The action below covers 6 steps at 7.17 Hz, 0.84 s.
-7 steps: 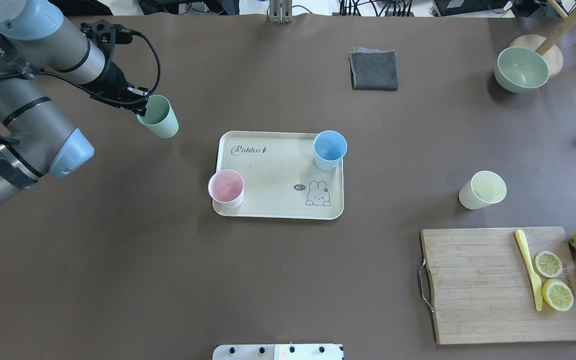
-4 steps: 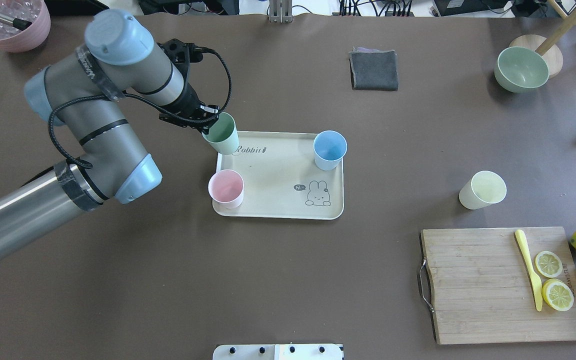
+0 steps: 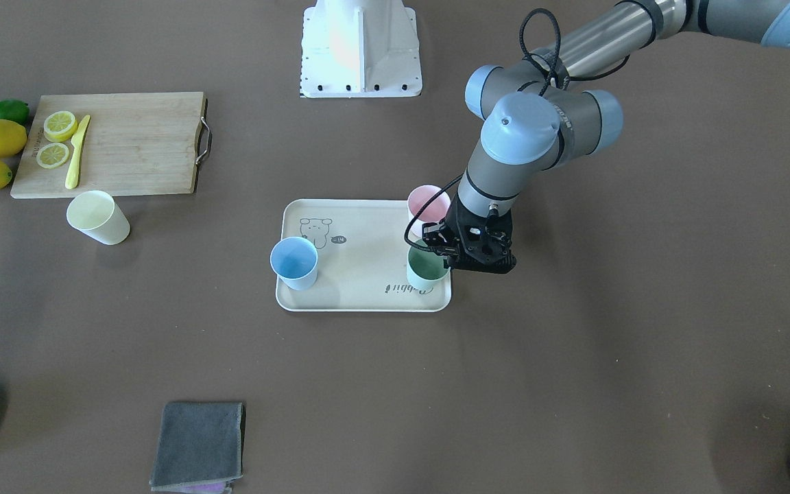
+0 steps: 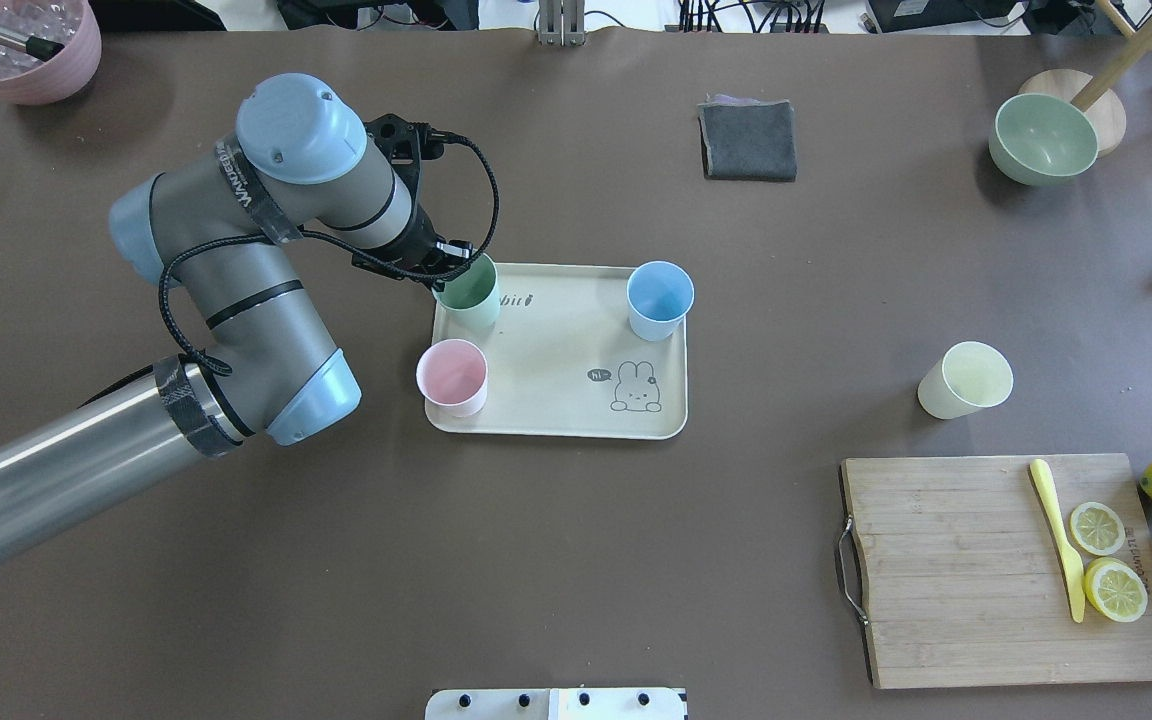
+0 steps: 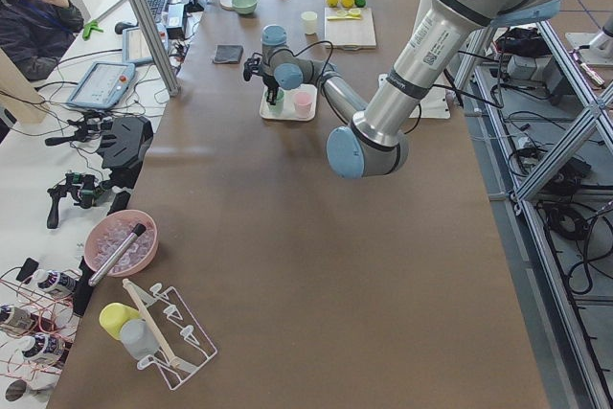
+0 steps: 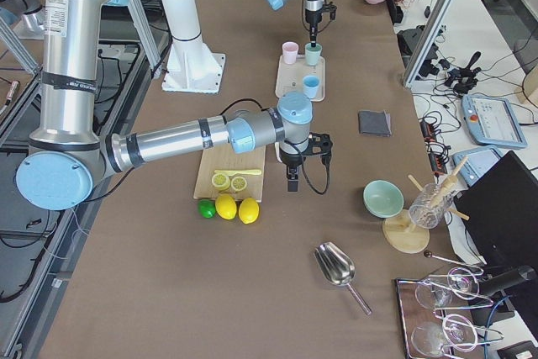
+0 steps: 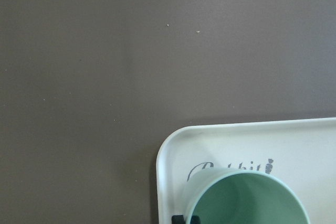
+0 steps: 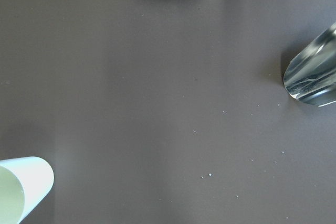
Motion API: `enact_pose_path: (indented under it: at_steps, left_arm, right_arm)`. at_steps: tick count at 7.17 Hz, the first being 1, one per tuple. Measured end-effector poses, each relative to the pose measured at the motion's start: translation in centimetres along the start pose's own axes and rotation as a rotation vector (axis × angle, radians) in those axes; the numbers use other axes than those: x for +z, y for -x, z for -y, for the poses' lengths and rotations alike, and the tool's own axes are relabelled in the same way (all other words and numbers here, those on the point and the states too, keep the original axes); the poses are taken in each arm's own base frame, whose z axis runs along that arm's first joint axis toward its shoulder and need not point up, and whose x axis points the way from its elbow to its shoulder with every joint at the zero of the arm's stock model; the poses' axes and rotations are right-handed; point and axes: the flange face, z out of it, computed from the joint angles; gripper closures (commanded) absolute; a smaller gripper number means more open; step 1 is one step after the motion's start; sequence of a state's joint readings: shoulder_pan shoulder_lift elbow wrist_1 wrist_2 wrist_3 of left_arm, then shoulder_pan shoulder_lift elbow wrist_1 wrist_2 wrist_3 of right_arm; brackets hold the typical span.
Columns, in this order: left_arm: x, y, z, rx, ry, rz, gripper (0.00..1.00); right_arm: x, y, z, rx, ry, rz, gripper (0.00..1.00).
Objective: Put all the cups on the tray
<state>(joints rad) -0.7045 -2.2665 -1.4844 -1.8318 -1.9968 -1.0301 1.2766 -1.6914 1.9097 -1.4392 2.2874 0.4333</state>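
The cream tray (image 4: 556,400) lies mid-table. The pink cup (image 4: 451,376) stands at its near left corner and the light blue cup (image 4: 659,298) at its far right corner. My left gripper (image 4: 448,268) is shut on the rim of the mint green cup (image 4: 470,292), upright over the tray's far left corner, on or just above it (image 3: 426,271); the left wrist view shows the cup (image 7: 247,203) over the "Rabbit" script. The pale yellow cup (image 4: 966,379) stands off the tray to the right. My right gripper (image 6: 292,179) hovers beyond the board; I cannot tell whether it is open or shut.
A bamboo cutting board (image 4: 966,580) with lemon slices and a yellow knife lies near right, with lemons beside it. A grey cloth (image 4: 748,140), a green bowl (image 4: 1041,138) and a pink bowl (image 4: 21,45) sit at the far side. A metal scoop (image 8: 312,80) lies at the right edge.
My left arm has carried the mint green cup rightward, from over the bare table left of the tray to the tray's far left corner. The other cups have not moved.
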Motion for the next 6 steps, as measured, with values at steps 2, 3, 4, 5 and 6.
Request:
enact_pose_path:
  at_steps: [2, 3, 4, 5, 6]
  left_arm:
    - [-1.7, -0.1, 0.7, 0.009, -0.019, -0.017, 0.02]
    - [-4.1, 1.4, 2.6, 0.004, -0.026, -0.026, 0.02]
    - [-6.7, 4.8, 5.0, 0.024, -0.017, -0.019, 0.02]
    - [-8.9, 9.7, 7.2, 0.064, -0.01, -0.004, 0.02]
    - [-10.6, 14.4, 8.6, 0.103, -0.007, 0.011, 0.02]
  right_arm:
    - [1.3, 1.3, -0.1, 0.017, -0.016, 0.021, 0.02]
    - [2.0, 2.1, -0.6, 0.026, -0.021, 0.033, 0.02]
    - [2.9, 3.4, -1.1, 0.04, -0.027, 0.049, 0.03]
    - [4.2, 5.7, -1.7, 0.06, -0.038, 0.059, 0.04]
    - [5.8, 8.4, -2.3, 0.083, -0.047, 0.057, 0.06]
